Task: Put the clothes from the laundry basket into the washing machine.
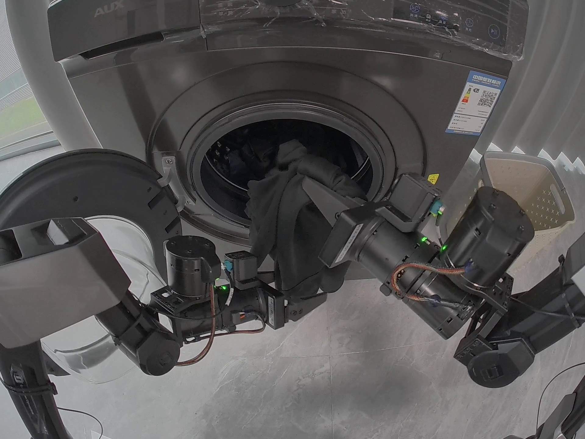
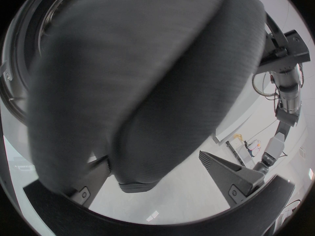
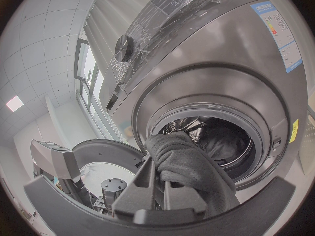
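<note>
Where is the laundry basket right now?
In the head view the basket is on the right, close beside the right side of the washing machine, with its open side facing the camera.

The place is a laundry corner of an indoor room. A front-loading washing machine (image 1: 292,86) stands on a grey stone-look tiled floor (image 1: 304,385), with clear film (image 1: 365,1) over its control panel and dark clothes (image 1: 286,214) hanging from its drum. A pale laundry basket (image 1: 536,196) sits beside it, before a white pleated curtain (image 1: 548,92). Overhead is a panelled ceiling (image 3: 32,33) with a flat light (image 3: 14,103), and to one side a window (image 3: 88,66).
</note>
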{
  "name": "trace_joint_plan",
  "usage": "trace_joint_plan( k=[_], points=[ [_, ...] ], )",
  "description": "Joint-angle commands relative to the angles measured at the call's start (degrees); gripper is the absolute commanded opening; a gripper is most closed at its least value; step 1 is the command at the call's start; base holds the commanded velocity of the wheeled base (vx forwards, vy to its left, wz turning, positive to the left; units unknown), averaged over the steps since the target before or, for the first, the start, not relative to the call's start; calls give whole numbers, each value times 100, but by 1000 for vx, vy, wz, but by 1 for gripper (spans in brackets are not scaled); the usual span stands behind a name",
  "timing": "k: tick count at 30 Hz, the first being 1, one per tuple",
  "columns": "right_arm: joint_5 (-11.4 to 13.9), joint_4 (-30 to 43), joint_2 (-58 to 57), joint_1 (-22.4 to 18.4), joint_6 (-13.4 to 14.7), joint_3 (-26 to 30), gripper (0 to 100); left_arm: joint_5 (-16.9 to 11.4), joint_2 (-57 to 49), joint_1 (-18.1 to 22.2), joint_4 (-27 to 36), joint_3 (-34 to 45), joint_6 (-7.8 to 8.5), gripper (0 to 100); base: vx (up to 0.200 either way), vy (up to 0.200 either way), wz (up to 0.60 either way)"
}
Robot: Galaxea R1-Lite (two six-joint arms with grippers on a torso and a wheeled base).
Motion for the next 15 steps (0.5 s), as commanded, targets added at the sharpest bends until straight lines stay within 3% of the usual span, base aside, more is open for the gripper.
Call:
trace_joint_plan(
  k=[1,9,15],
  points=[
    [1,0,1,-7,2,-10,0,-1,-290,-271,-26,132,-41,100,0,0,0],
    [1,0,10,-16,2,-10,0,-1,-660,-578,-35,466,-41,100,0,0,0],
    [1,0,10,-16,2,-10,0,43,-563,-578,-123,387,-32,100,0,0,0]
  ],
)
